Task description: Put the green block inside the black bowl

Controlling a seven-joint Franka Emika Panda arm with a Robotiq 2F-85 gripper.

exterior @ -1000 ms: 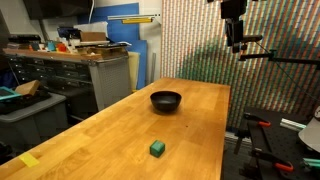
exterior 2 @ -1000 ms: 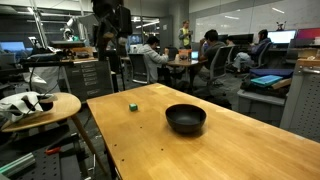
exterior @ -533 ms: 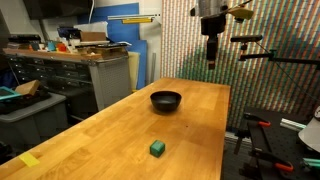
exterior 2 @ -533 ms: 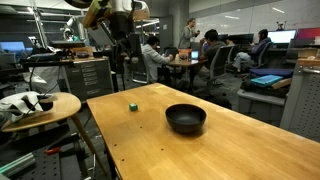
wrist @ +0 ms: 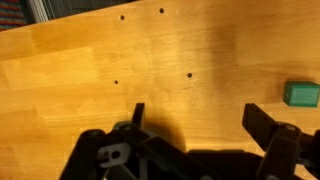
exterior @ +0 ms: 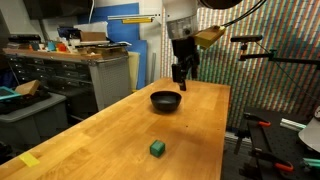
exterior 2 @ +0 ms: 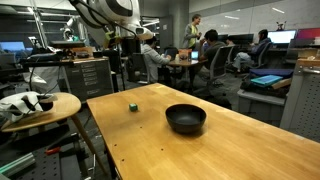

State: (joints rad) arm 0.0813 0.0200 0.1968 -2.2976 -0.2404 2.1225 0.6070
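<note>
The green block (exterior: 157, 148) is a small dark-green cube lying on the wooden table (exterior: 120, 125), nearer the front edge than the black bowl (exterior: 166, 100). Both also show in an exterior view, the block (exterior 2: 133, 106) just left of centre and the bowl (exterior 2: 185, 118) in the middle. My gripper (exterior: 181, 72) hangs in the air above the far end of the table, just behind the bowl, open and empty. In the wrist view the open fingers (wrist: 200, 120) frame bare wood, and the block (wrist: 301, 94) sits at the right edge. The bowl is only partly in the wrist view.
A metal cabinet with clutter (exterior: 95, 60) stands beside the table. A round side table (exterior 2: 40, 108) holds a white object. Office desks and seated people (exterior 2: 210, 55) are behind. A tripod arm (exterior: 265, 55) stands past the table's edge.
The arm has swung across and come down, from high beside the table to just above its far end behind the bowl. The block and bowl have not moved.
</note>
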